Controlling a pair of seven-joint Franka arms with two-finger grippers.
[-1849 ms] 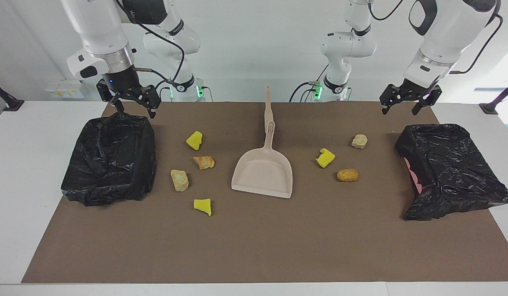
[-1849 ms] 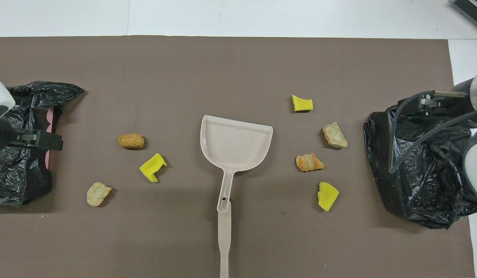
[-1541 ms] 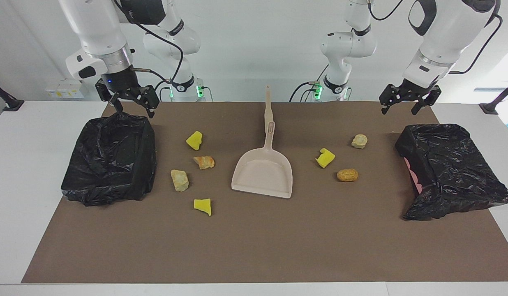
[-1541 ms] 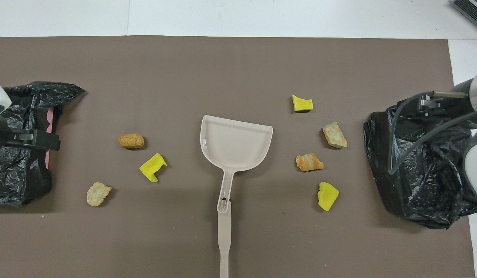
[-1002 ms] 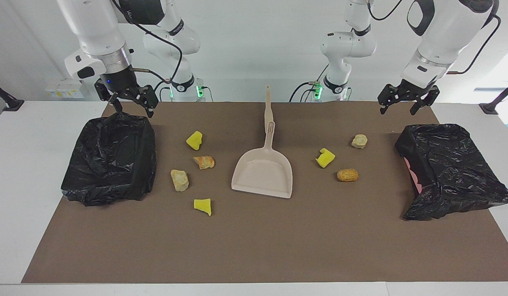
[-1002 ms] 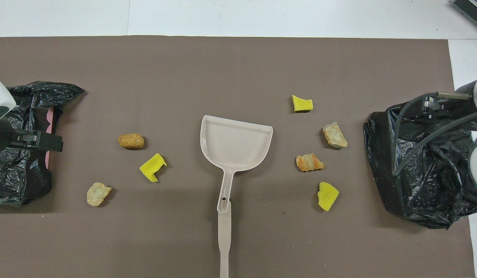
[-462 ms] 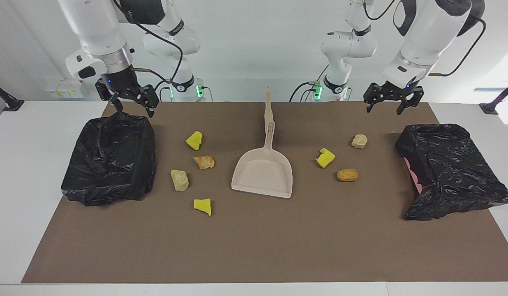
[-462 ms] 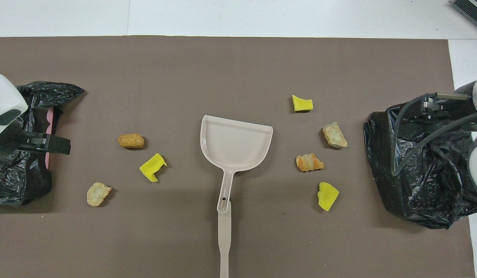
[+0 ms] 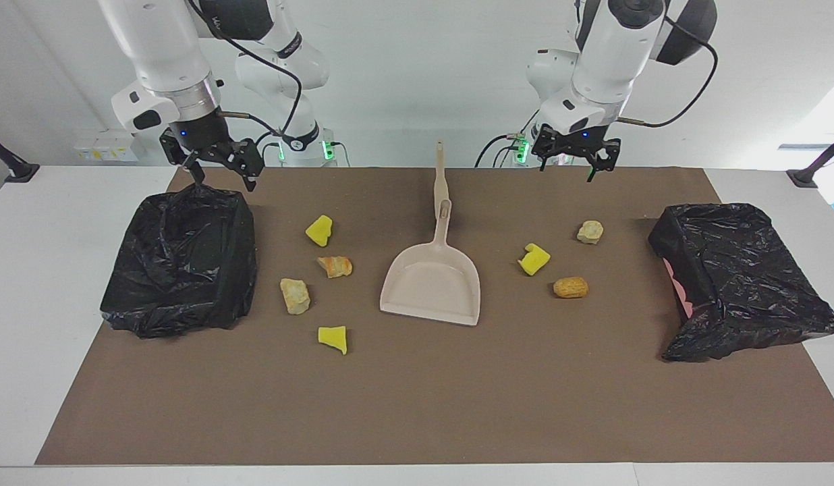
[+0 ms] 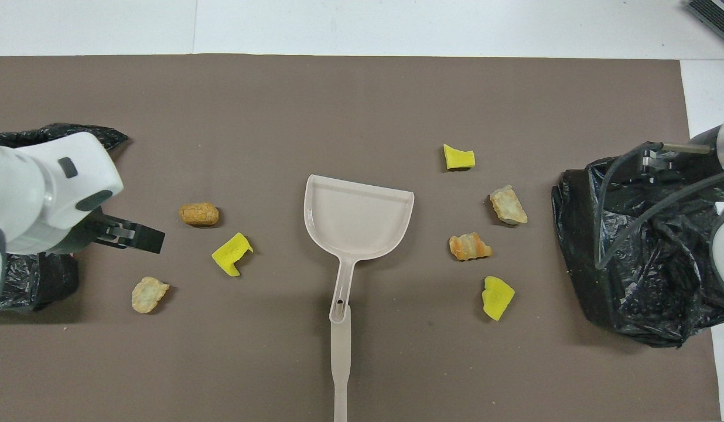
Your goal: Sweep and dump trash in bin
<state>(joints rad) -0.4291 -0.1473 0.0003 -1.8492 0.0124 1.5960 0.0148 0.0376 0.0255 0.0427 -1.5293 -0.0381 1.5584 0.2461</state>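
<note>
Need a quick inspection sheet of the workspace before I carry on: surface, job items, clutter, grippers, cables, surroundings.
Surface: brown mat on a white table.
Job's things: seven trash chunks lie loose on the mat, four toward the right arm's end, three toward the left arm's; dustpan mid-mat, nothing in it; black-bagged bin and tilted bin at the mat's ends.
Clutter: nothing seen.
Grippers: left gripper open, raised over the mat beside the tilted bin; right gripper open, over the black-bagged bin's rim.
Cables: on both arms, off the table.
Surroundings: white wall.

No readable text, label or number shows on anything here.
</note>
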